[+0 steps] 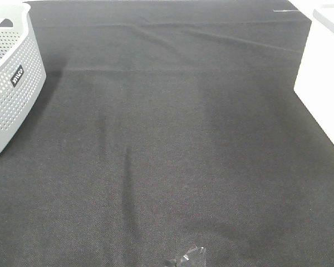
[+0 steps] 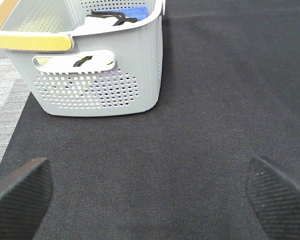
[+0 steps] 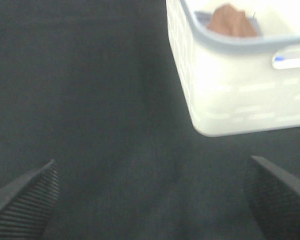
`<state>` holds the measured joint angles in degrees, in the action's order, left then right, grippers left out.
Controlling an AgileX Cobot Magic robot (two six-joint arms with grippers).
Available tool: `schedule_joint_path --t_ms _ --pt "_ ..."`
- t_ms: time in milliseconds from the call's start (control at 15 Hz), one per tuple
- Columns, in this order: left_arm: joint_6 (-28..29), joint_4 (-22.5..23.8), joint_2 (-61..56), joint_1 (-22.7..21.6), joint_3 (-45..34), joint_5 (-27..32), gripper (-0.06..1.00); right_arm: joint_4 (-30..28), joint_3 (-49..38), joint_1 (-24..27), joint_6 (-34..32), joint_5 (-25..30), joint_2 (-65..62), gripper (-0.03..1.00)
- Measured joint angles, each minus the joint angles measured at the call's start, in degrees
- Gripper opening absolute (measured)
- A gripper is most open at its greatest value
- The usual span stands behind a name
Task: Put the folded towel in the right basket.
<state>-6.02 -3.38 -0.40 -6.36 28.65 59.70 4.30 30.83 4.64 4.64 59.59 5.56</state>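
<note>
Both the left gripper (image 2: pixel 150 192) and right gripper (image 3: pixel 150 192) stand wide and empty over bare cloth (image 1: pixel 167 156); a brownish towel (image 3: pixel 233 21) apparently lies in the right basket (image 3: pixel 230 100), judged light, soft, best pinched at a folded edge.

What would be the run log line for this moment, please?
left gripper: open, empty | right gripper: open, empty | right basket: brown cloth inside | left basket: holds items | black mat: no towel visible

From my remote station: a perforated grey plastic basket (image 1: pixel 11 78) sits at the black cloth-covered table's (image 1: pixel 172 156) far left, a white plastic basket (image 1: pixel 322 67) at far right, well apart.
</note>
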Motion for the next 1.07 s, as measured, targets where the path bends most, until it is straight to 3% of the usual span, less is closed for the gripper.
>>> schedule_joint_path --t_ms 467,1067 --pt "0.00 0.00 0.00 0.00 0.00 0.00 0.98 0.46 -1.09 -4.35 0.92 0.69 -5.73 0.96" --pt "0.00 0.00 0.00 0.00 0.00 0.00 0.98 0.63 -1.95 -4.35 0.46 1.15 -5.73 0.96"
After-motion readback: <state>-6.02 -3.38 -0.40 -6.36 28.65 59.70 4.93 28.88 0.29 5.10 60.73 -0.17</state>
